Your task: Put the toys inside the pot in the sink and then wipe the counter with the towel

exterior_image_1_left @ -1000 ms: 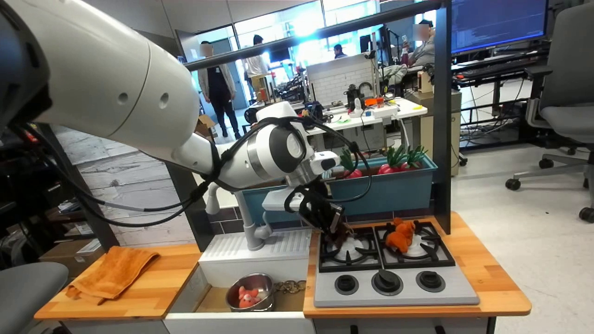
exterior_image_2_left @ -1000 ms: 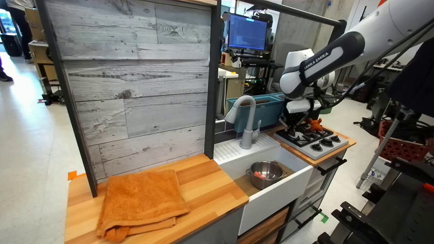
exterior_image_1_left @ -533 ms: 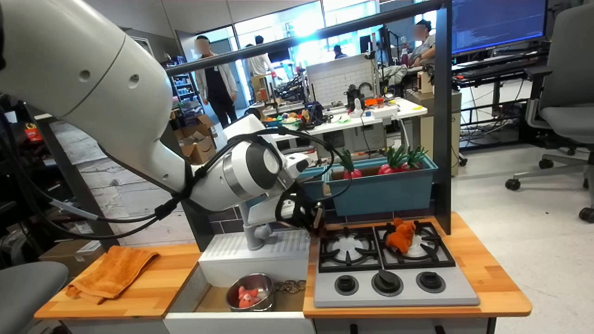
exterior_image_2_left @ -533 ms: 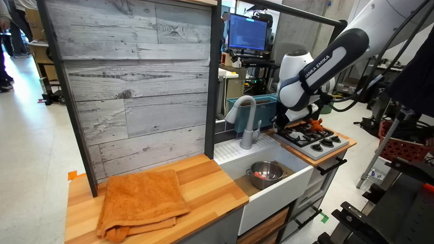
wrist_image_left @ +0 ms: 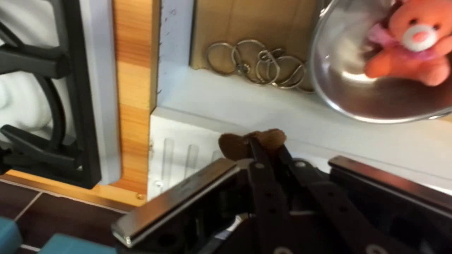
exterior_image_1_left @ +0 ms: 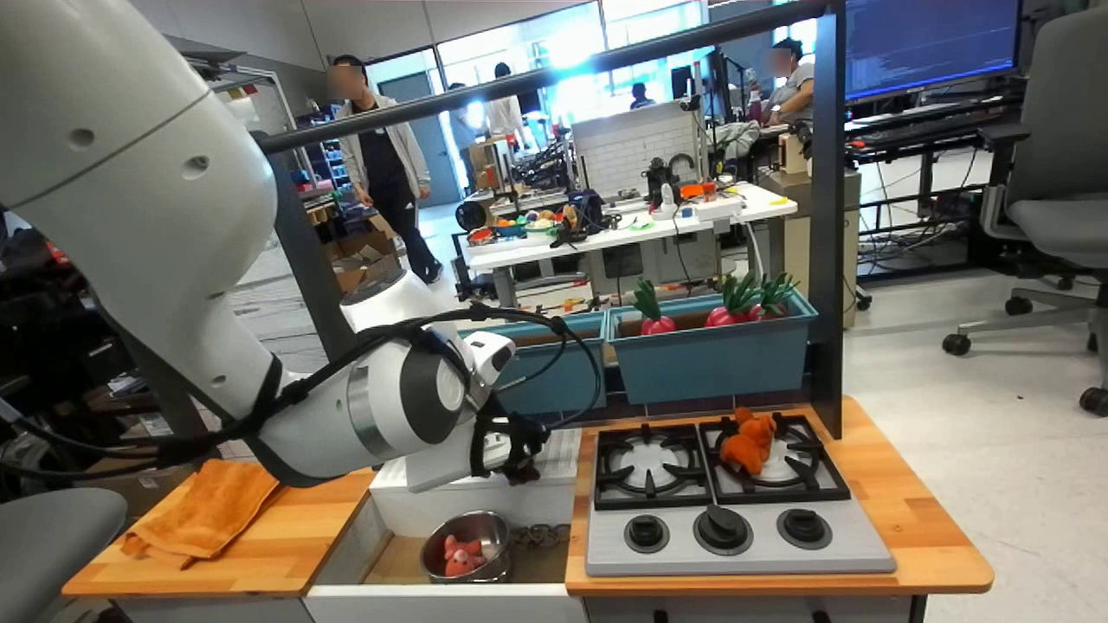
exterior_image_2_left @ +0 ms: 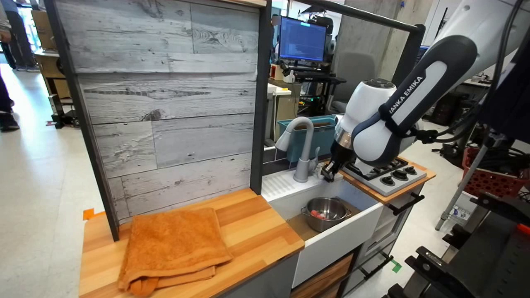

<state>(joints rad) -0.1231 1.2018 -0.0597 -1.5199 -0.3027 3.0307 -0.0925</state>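
The robot's black fingers (wrist_image_left: 260, 178) are pinched together on a small, fuzzy brown toy (wrist_image_left: 272, 139). Just 2 round lumps poke out, so can't tell its full shape. The fingers hang over the white ribbed ledge (exterior_image_2_left: 276, 186) at the back of the white, box-shaped sink (exterior_image_2_left: 335, 248), near the flat grey stovetop (exterior_image_1_left: 684, 558). They're low, at about tabletop height. A bent grey faucet (exterior_image_2_left: 307, 145) stands on the ledge nr them.

The round, shiny steel pot (exterior_image_2_left: 321, 225) sits down in the sink. A soft pinky-orange teddy bear (wrist_image_left: 413, 54) w/ a white nose is in it. Nxt to the pot, thin silver metal rings (wrist_image_left: 266, 56) lie on the flat brown sink bottom (wrist_image_left: 254, 17).

A soft orange toy (exterior_image_1_left: 747, 443) is on the stovetop, on the black burner (exterior_image_1_left: 802, 472) farther from the sink. Behind that = a long blue-green plant box (exterior_image_1_left: 710, 359) w/ round red radishes (exterior_image_1_left: 724, 316) & their green tops.

Across the sink from the stovetop, the fuzzy, folded orange towel (exterior_image_2_left: 174, 244) lies flat on the light brown wood tabletop (exterior_image_2_left: 256, 223). In an exterior view the big white robot arm (exterior_image_1_left: 173, 251) covers a bit of it. Way back, a person (exterior_image_1_left: 385, 164) in a pale jacket stands.
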